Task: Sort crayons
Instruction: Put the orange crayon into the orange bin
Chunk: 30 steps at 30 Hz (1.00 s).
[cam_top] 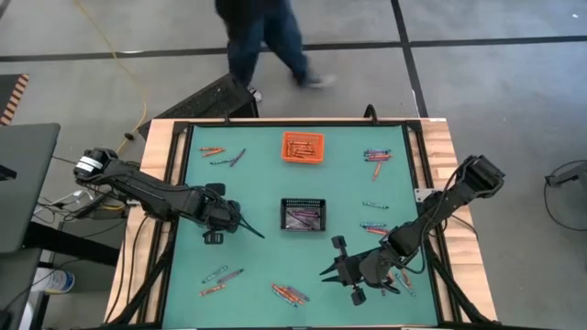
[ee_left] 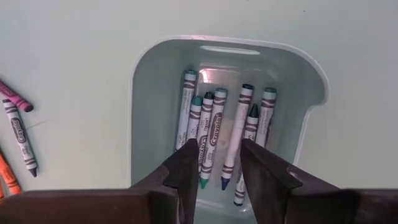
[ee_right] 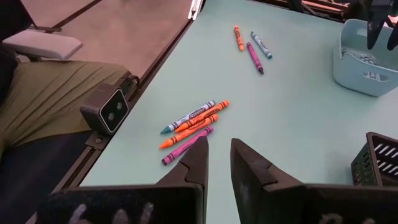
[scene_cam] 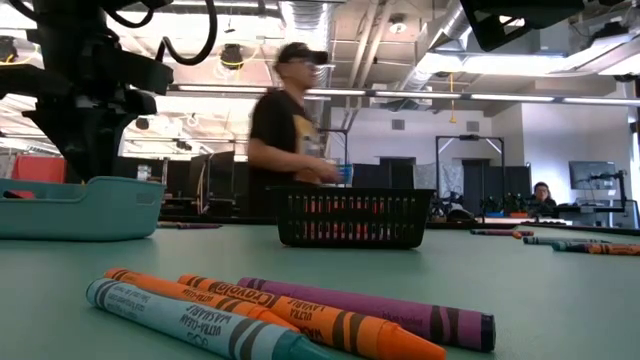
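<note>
Green mat [cam_top: 257,266] w/ scattered crayons [scene_cam: 290,310]; person [scene_cam: 285,130] (blurred) behind.

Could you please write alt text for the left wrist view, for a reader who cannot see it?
The left claw, fingers apart, hangs over a pale bin holding several blue and teal crayons. A few loose crayons lie on the table beside the bin.

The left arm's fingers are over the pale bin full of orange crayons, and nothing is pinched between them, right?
Not quite. The crayons in the pale bin are blue-grey, not orange; the left wrist view shows their pale wrappers and teal or blue tips. The rest holds: the left gripper is over that bin, its fingers apart with nothing pinched between them.
</note>
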Motion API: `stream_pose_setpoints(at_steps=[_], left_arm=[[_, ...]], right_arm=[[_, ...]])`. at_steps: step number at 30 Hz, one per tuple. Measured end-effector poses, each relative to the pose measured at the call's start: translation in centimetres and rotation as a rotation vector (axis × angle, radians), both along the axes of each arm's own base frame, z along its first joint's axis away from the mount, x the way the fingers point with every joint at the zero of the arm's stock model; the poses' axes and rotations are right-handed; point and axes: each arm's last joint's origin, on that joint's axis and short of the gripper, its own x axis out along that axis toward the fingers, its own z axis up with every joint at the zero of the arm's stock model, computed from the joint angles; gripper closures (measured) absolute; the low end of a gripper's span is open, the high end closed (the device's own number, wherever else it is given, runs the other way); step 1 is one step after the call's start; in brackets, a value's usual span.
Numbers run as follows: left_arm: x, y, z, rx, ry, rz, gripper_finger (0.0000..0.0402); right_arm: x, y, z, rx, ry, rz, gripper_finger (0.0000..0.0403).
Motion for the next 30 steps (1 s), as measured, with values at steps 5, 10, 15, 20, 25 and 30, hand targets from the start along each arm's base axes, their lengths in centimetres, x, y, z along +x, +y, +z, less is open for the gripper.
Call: stream_pose_setpoints(at_steps=[5, 10, 15, 20, 25, 30], left_arm=[[0.0, 0.0, 0.0, -0.01, -0.008, 0.041, 0.029], [0.0, -0.1, 0.1, -0.036, -0.009, 0.056, 0.029], [-0.3, 0.1, 1.0, -0.03, -0.081, 0.049, 0.029], [-0.1, 0.2, 3.3, 0.027, -0.314, -0.025, 0.029], [0.1, 0.1, 6.2, 0.019, -0.57, -0.149, 0.029], [-0.3, 0.0, 8.5, -0.014, -0.748, -0.278, 0.029]], right_arm=[[0.0, 0.0, 0.0, -0.002, 0.002, 0.0, 0.034], [-0.6, -0.5, 0.4, -0.015, 0.045, -0.008, 0.034], [-2.3, -2.0, 2.4, 0.02, 0.122, -0.064, 0.034], [-4.3, -3.6, 3.4, 0.034, 0.229, -0.13, 0.034], [-5.9, -4.8, 3.4, 0.107, 0.373, -0.272, 0.034], [-7.0, -5.3, 2.5, 0.265, 0.575, -0.453, 0.034]])
